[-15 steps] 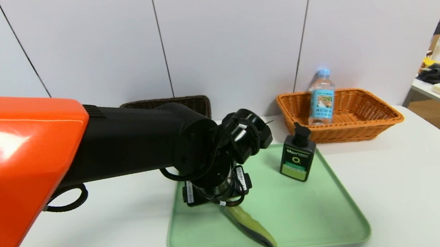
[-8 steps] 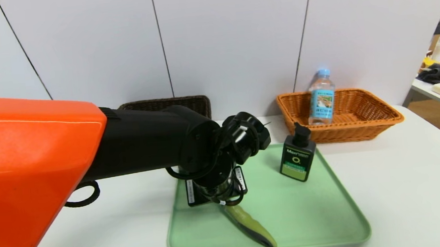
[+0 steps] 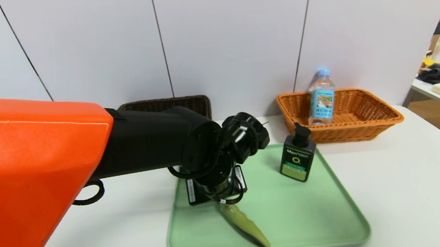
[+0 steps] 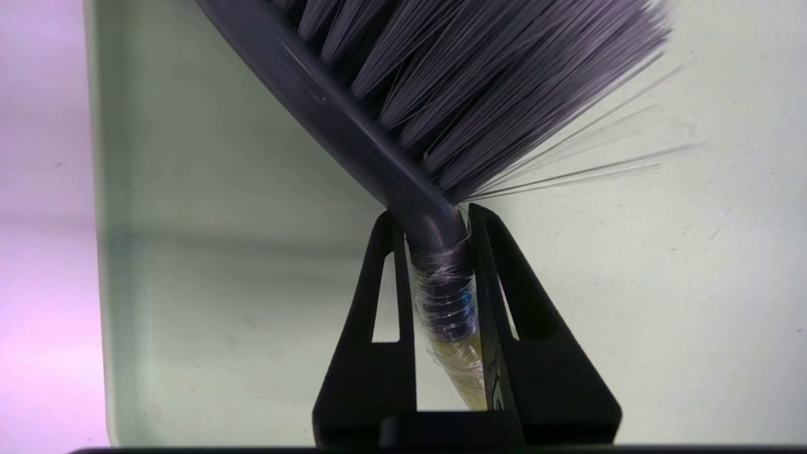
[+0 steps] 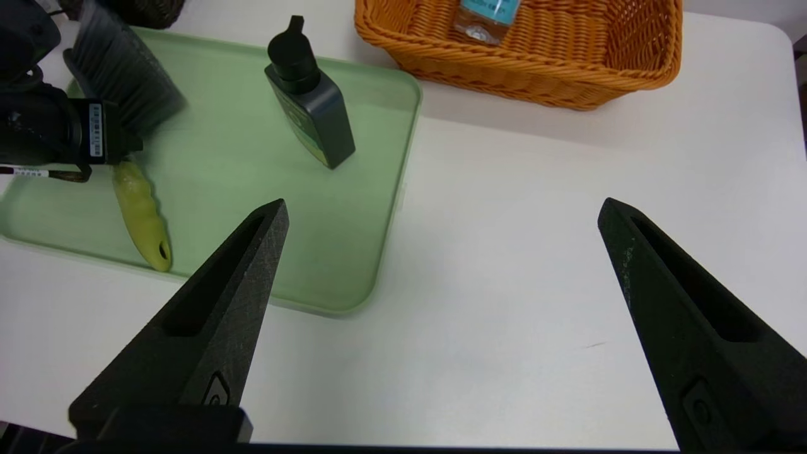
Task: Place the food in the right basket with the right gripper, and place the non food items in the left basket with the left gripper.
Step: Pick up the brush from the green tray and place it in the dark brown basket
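The left end effector pinched the scrub brush at its neck over the green tray. The right end effector hung spread above the worktop. The water bottle stood in the orange basket.

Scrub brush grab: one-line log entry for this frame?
left gripper: shut on brush neck, over tray | right gripper: open, idle | water bottle: in orange basket

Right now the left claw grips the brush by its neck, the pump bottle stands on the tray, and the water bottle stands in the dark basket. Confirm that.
Not quite: the head view shows the water bottle standing in the orange basket, not the dark one. The rest is right.
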